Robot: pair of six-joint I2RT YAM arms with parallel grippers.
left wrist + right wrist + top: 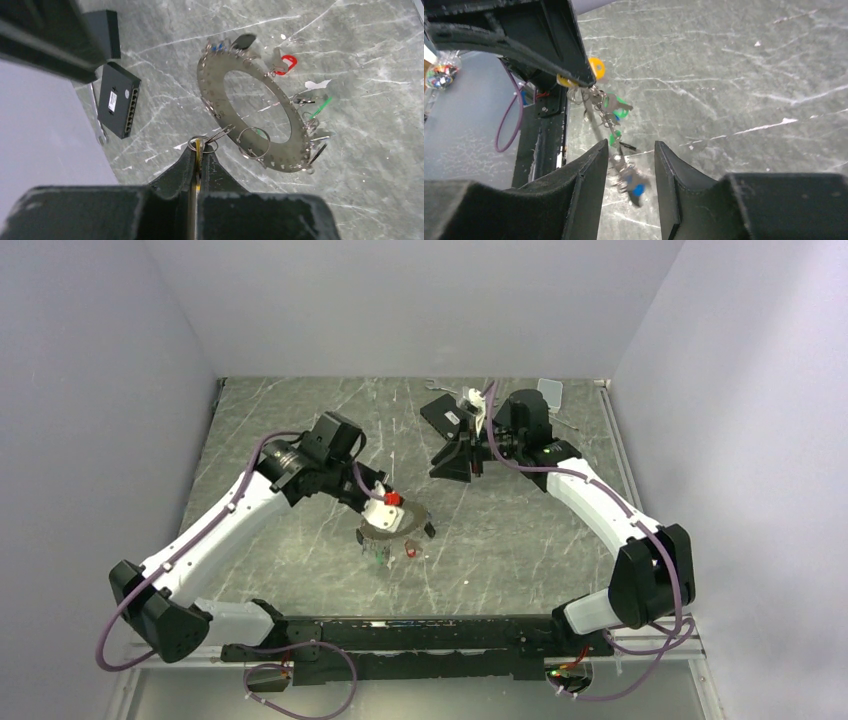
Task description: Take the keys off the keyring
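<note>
Two arms are reaching over the grey marbled table point(530, 540), seen here from above and from each wrist.

Left gripper point(199, 153) — its fingers are pressing fully together, pinching the yellow key point(596, 66) between them. The gripper is hovering over the middle of the table, a little toward the near edge.

Keyring point(212, 85) — a flat, perforated metal ring that is hanging tilted from the pinched key by a small split ring. Its lower rim is hanging clear of the table.

Keys — the others are dangling around the ring's rim on small split rings of their own. A red key point(286, 64) and a blue key point(216, 47) are showing at the far side of the ring in the left wrist view, and a green key point(320, 107) at its right side.

Right gripper point(629, 162) — its fingers are standing apart and gripping nothing. It is hovering near the middle of the table, a little toward the far edge, close to the keyring. In its wrist view the hanging keys are showing, blurred, in the gap between the fingers.

Black box point(119, 100) — it is lying flat near the far edge, just beside the right gripper.
</note>
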